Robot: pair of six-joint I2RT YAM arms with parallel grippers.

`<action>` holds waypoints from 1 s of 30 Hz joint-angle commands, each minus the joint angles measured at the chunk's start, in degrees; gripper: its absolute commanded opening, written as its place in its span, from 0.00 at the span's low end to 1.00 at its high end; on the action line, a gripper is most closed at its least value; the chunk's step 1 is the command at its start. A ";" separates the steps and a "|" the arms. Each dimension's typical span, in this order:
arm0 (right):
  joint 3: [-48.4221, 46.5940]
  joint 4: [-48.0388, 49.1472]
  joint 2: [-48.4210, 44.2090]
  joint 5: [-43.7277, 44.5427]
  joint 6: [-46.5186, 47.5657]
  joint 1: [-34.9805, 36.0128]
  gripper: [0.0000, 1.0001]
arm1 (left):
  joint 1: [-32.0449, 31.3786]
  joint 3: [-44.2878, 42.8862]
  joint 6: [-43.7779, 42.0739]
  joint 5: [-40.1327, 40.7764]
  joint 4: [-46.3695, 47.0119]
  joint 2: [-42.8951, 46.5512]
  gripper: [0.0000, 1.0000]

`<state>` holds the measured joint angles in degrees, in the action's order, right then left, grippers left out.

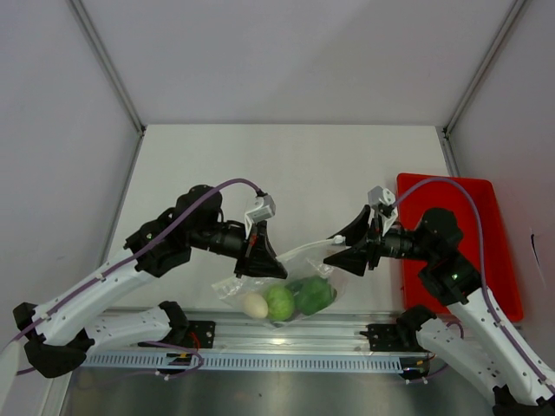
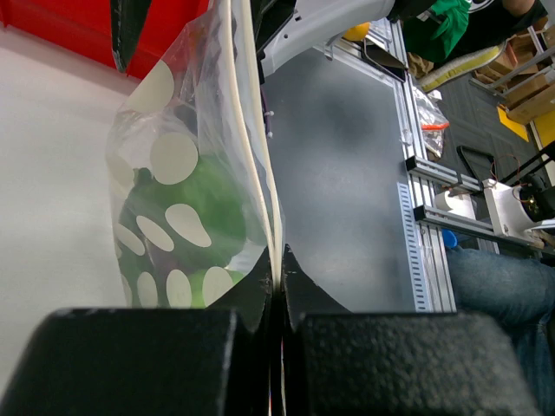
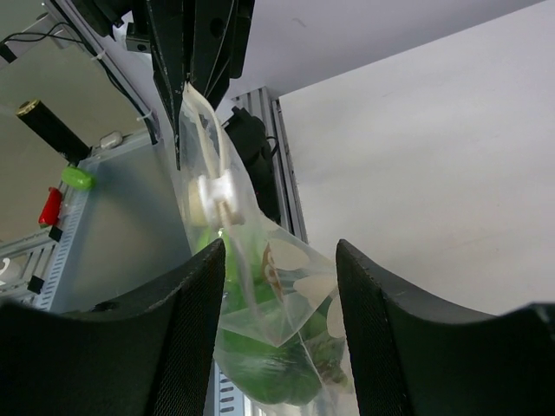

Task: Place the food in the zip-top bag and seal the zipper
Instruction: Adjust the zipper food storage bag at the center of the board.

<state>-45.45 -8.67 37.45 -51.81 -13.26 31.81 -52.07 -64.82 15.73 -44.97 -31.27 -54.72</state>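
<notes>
The left gripper (image 2: 276, 276) is clenched on the zip-top bag (image 3: 286, 299), its matte black fingers pinching the mouth edge near its middle. From that pinch the zipper (image 2: 253, 130), a thin whitish ridged strip, runs rightward along the top of the bag, with a small white slider (image 3: 217, 192) sitting on it. The bag is clear, glossy, crinkled film printed with pale oval spots. It hangs below the strip over the near edge of the matte white table (image 1: 286, 173).

In the bag's belly lie a smooth whitish ball (image 1: 255, 305) at the left, a bright green round piece (image 1: 279, 302) touching it, and a darker green, lumpy piece (image 1: 314, 295) just to their right.

At the bag's right end, the right gripper (image 3: 277, 256) stands released, its curved black fingers spread on either side of the film. A flat, glossy red rectangular tray (image 1: 486, 260) lies well right of the bag.
</notes>
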 commanded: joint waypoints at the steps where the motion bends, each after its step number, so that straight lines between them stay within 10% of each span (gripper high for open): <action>1: -2.27 2.25 -0.10 -1.71 -0.01 -0.87 0.56 | 0.57 0.48 1.06 -2.49 3.32 0.75 0.01; 15: -2.19 7.96 2.98 -7.25 -3.88 -2.19 0.44 | 0.66 1.27 2.12 -3.28 4.90 0.67 0.00; 20: -2.18 9.81 2.89 -7.69 -4.41 -2.19 0.03 | 0.66 1.54 2.29 -3.02 5.07 0.67 0.01; 26: -2.19 9.37 1.75 -7.16 -5.81 -2.19 0.00 | 1.10 1.80 2.20 -0.22 4.55 0.58 0.01; 30: -2.10 8.93 1.31 -7.07 -7.04 -2.11 0.00 | 1.27 1.28 1.77 4.88 2.27 0.14 0.30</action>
<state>-46.11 -1.74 39.62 -58.37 -18.85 29.76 -51.40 -63.05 17.28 -43.70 -28.80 -54.70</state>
